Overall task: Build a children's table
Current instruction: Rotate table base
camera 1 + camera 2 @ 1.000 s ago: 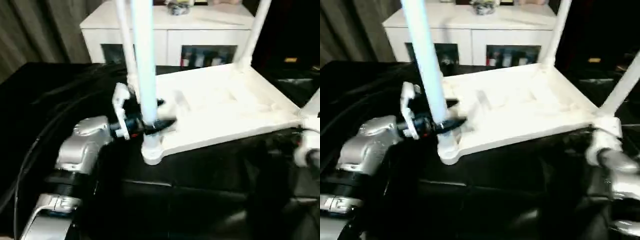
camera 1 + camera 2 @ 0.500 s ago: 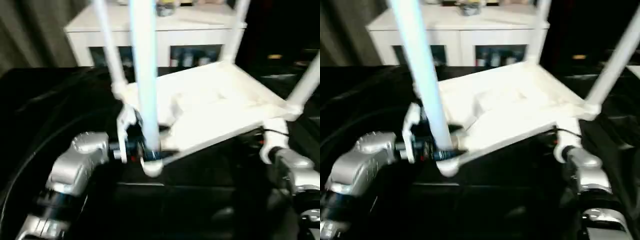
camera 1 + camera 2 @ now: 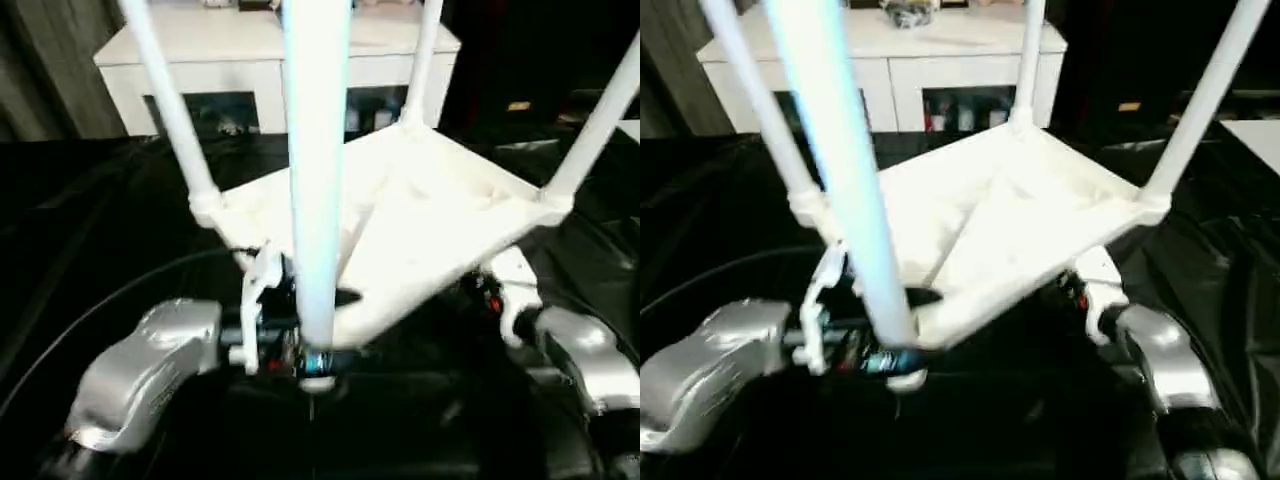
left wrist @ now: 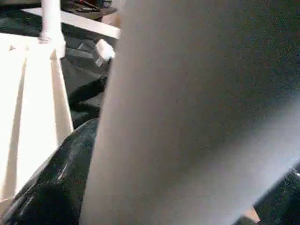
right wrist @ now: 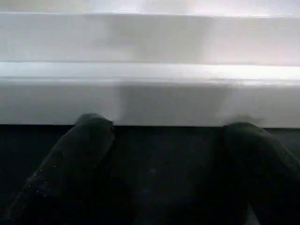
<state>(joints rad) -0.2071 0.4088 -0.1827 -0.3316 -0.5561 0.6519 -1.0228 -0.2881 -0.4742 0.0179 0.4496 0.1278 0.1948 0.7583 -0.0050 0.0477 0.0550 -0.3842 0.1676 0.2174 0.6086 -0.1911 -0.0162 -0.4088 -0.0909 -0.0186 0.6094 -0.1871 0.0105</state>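
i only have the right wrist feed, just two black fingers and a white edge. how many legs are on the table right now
Observer: Four legs stand up from the upside-down tabletop, one at each corner; the nearest leg is right in front of the head camera.
Operator: where's the left arm
Observer: The left gripper sits at the base of that nearest leg, one finger showing past it.
Operator: and what edge am i looking at
Observer: The right gripper is under the tabletop's right-hand edge, fingers apart just below the rim.
Operator: anything behind the table
Observer: A white cabinet with glass doors stands beyond it.
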